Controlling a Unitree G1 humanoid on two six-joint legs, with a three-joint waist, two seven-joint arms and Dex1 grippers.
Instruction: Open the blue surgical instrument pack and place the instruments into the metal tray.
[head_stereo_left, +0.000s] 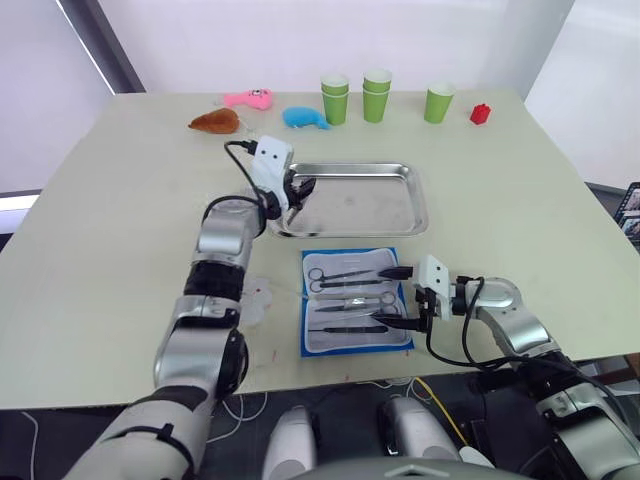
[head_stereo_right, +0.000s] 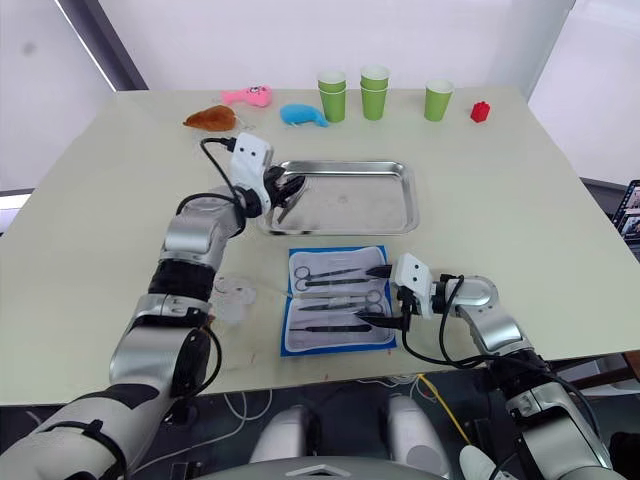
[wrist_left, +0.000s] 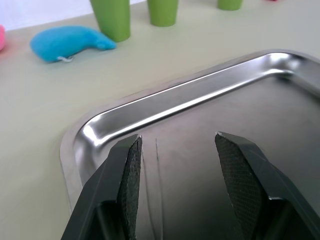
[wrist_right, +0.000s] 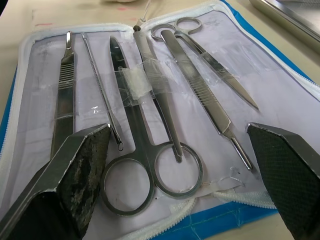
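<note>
Right hand spread over opened pack; left hand spread over tray.

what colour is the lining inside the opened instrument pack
Pale grey-white lining, edged in blue; the right wrist view shows it best.

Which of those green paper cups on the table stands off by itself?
The green cup nearest the small red block, toward the robot's right. The other two green stacks stand close together, nearer the blue whale toy.

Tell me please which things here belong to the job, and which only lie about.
Belong to the job:
blue instrument pack, lying open
instruments inside it
metal tray

Only lying about:
green cups
blue whale toy
pink toy
brown toy
red block
</note>
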